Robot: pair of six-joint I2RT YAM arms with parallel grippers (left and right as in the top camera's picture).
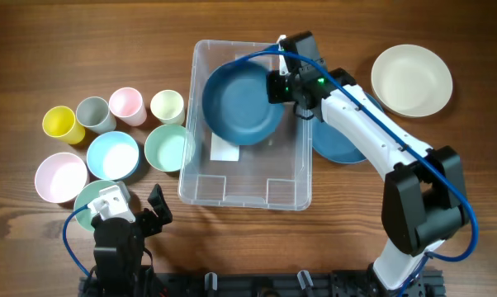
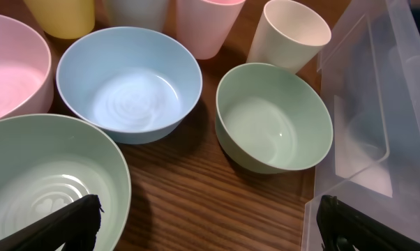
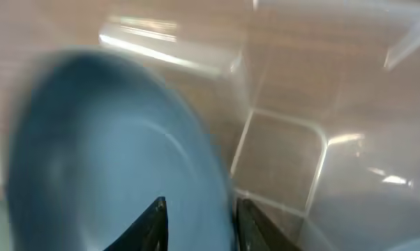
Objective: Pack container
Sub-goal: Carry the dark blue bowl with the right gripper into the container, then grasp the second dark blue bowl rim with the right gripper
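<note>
Wooden surface (image 1: 34, 247) with a clear container (image 1: 248, 186) at centre. The right claw (image 1: 275, 87) clenches a blue plate (image 1: 236, 103) by its rim above it, apparently for packing. The left claw (image 2: 208, 226), released, waits near bowls (image 2: 273, 125).

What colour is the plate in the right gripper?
Dark blue plate, gripped at its rim by the right gripper; clearest overhead.

White right arm (image 1: 368, 124), black joints (image 1: 420, 206), blue cable (image 1: 65, 234)

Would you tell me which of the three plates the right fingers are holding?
The blue plate over the container; the second blue plate and the cream plate lie on the table outside it.
</note>
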